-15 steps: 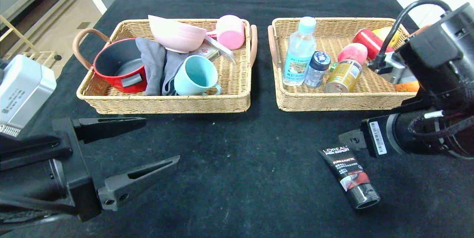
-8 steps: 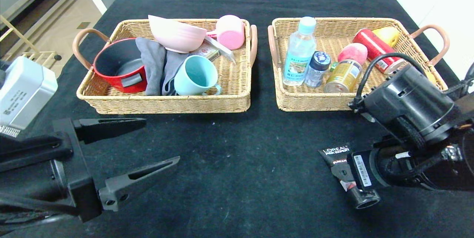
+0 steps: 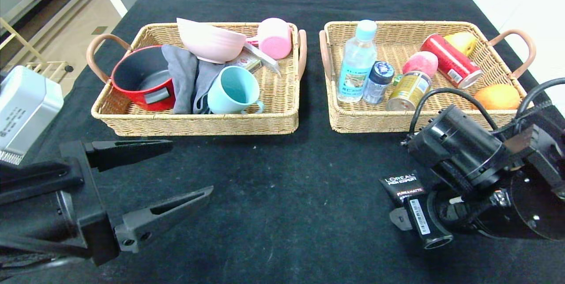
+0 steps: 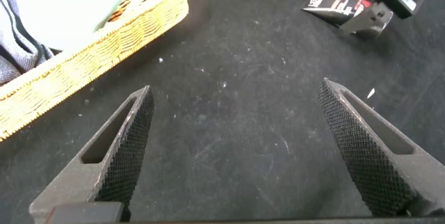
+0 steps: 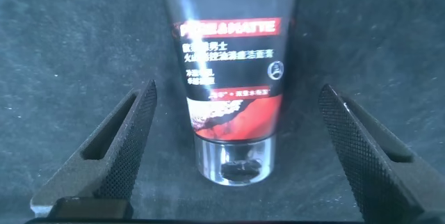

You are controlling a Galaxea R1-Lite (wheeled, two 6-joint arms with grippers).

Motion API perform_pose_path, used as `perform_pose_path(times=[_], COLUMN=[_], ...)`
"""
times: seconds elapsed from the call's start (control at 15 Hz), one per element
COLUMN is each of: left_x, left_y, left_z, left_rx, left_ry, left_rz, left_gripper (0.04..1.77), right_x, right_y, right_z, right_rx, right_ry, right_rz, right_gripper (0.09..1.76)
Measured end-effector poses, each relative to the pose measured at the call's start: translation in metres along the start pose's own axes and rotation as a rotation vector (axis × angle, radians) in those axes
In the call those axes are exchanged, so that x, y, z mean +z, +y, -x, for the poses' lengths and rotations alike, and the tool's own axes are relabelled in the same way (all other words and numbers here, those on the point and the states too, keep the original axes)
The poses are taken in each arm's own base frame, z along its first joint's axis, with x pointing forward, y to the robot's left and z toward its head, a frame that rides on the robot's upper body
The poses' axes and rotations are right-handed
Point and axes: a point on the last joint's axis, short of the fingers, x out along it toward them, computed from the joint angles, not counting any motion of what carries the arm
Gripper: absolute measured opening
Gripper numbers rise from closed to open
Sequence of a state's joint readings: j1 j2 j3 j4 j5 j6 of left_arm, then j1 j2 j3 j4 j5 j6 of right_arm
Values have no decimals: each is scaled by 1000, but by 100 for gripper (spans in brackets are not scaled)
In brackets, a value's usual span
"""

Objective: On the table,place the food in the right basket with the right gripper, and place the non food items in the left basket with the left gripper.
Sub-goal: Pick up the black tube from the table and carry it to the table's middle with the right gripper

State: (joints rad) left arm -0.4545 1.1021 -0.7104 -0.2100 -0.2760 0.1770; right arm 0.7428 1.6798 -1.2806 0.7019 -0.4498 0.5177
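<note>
Black-clothed table [image 3: 282, 195] carried two wicker baskets; since the earlier frame the right gripper [image 5: 233, 147] had descended over the one L'Oreal tube [image 3: 404, 187] lying before the right basket [image 3: 375, 120], fingers spread, tube between them; an orange [image 3: 498, 96] was uncovered; left gripper [image 3: 167, 173] stayed splayed before the left basket [image 3: 198, 124].

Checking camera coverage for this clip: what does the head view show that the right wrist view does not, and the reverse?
Only the head view shows the left basket, the right basket with its food, and the open left gripper raised over the table. Only the right wrist view shows the right gripper with fingers open on either side of the tube's clear cap. Both show the L'Oreal tube lying on the black cloth.
</note>
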Motion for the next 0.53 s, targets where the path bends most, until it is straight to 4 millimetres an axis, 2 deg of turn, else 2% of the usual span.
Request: perform_pose_path(times=[0.33, 0.53], left_x=[0, 0], left_y=[0, -1], left_z=[1, 1], left_rx=[-2, -3], left_ry=[2, 1], left_rz=[0, 0], left_gripper=[172, 172], right_x=[-1, -2], right_y=[3, 4], right_z=[-7, -10], right_rx=[-11, -15], right_ry=[18, 27], right_rz=[3, 5], right_gripper=[170, 123])
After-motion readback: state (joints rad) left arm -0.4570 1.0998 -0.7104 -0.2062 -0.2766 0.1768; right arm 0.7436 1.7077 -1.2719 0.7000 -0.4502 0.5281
